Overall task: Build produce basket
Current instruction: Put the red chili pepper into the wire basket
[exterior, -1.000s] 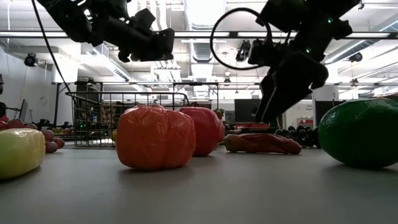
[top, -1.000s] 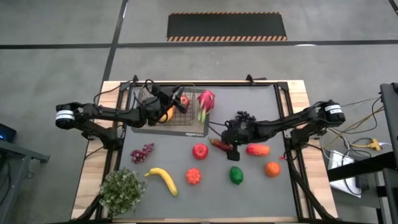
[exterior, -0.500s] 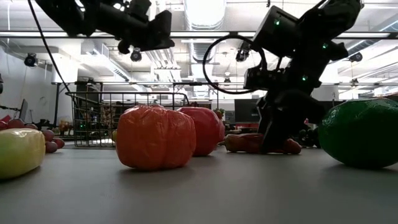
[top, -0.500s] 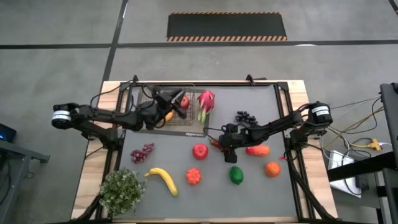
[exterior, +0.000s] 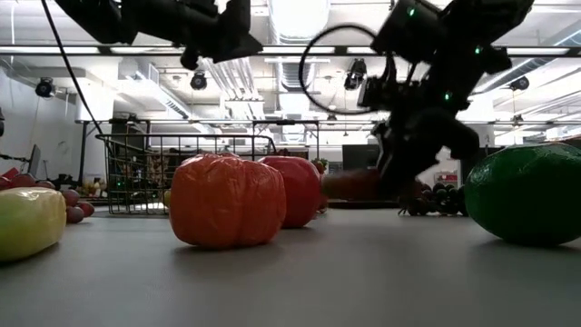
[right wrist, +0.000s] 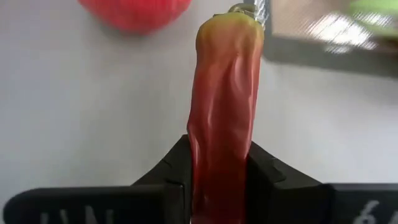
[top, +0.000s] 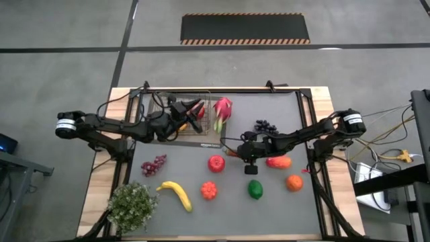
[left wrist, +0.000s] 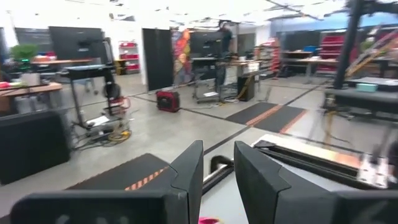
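Closest to you in the right wrist view, your right gripper (right wrist: 219, 177) is clenched on a long red pepper (right wrist: 221, 106), gripped near one end so its long axis runs straight out ahead of the fingers. In the low view the pepper (exterior: 354, 184) looks lifted clear of the table (exterior: 300, 282), though that angle leaves some doubt.

From above, the right gripper (top: 250, 153) sits mid-table just beside the red apple (top: 216, 163). The basket (top: 181, 122) lies farther back and toward the left arm's side, so the pepper must travel that way and go in end first or laid flat.

The left gripper (top: 190, 111) hangs above the basket, which already holds some fruit; its fingers (left wrist: 186, 171) stand slightly parted with nothing between them. It may crowd your drop, so mind it.

The pink dragon fruit (top: 222, 109) rests just beside the basket's near corner.
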Action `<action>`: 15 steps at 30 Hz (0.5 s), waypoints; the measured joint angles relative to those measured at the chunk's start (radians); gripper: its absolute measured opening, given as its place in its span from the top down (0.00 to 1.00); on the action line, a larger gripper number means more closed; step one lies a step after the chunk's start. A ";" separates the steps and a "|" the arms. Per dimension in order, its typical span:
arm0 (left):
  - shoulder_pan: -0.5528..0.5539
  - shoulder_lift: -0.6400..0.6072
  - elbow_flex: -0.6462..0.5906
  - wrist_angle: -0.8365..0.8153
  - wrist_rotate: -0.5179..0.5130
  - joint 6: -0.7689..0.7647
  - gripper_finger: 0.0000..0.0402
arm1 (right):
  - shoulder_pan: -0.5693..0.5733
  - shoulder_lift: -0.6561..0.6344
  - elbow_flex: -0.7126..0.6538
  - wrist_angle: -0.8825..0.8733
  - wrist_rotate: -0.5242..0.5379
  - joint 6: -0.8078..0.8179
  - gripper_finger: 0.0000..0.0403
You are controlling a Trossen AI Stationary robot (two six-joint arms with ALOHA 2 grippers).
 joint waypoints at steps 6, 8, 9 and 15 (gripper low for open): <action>-0.006 0.000 0.004 0.031 0.087 0.000 0.82 | 0.000 -0.129 -0.016 -0.014 0.066 -0.041 0.78; -0.007 0.000 0.004 0.034 0.109 0.000 0.82 | 0.000 -0.174 -0.032 0.035 0.068 -0.059 0.76; -0.007 0.000 0.004 0.039 0.122 0.000 0.82 | 0.000 -0.196 -0.047 0.071 0.067 -0.068 0.75; -0.009 0.000 0.004 0.060 0.200 0.000 0.82 | 0.000 -0.282 -0.175 0.430 0.059 -0.107 0.77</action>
